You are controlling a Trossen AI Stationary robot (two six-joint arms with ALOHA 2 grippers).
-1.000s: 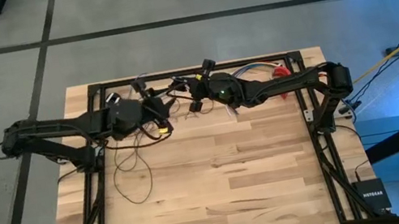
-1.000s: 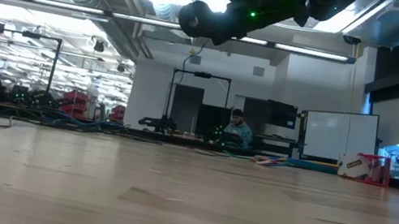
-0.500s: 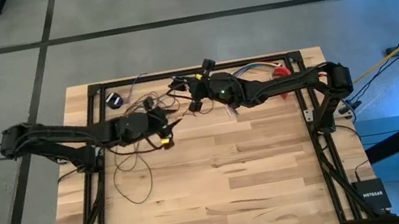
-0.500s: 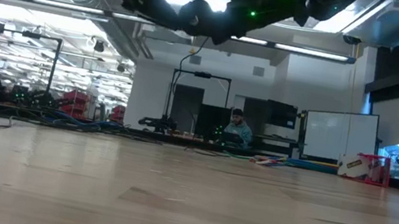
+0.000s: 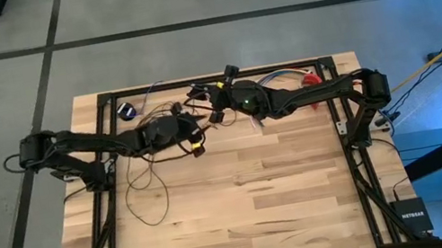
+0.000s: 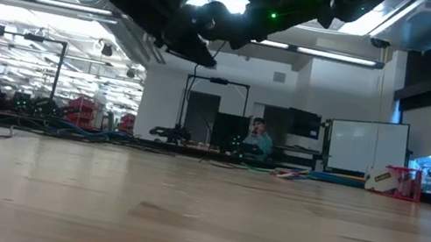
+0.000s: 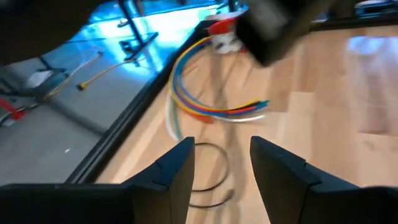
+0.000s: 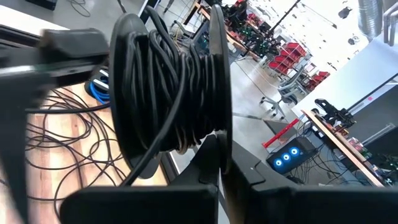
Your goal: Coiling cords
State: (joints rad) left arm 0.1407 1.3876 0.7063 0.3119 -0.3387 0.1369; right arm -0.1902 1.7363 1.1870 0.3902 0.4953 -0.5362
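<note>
I see loose loops of the cords (image 5: pixel 146 187) on the table (image 5: pixel 247 220) toward its left edge. Behind them, the left gripper (image 5: pixel 198 137) hangs over the far half, its 2 fingers (image 7: pixel 174 171) spread around nothing. Just beyond, by the far edge, the right gripper (image 5: pixel 209 99) is pressed together on a black spool (image 8: pixel 165 93) wound with cord.

There are 2 arms, 1 table (image 5: pixel 262 199), 1 long dark cord (image 5: pixel 146 192), 1 black spool (image 8: pixel 168 93) and 1 bundle of coloured wires (image 7: pixel 205 102).
</note>
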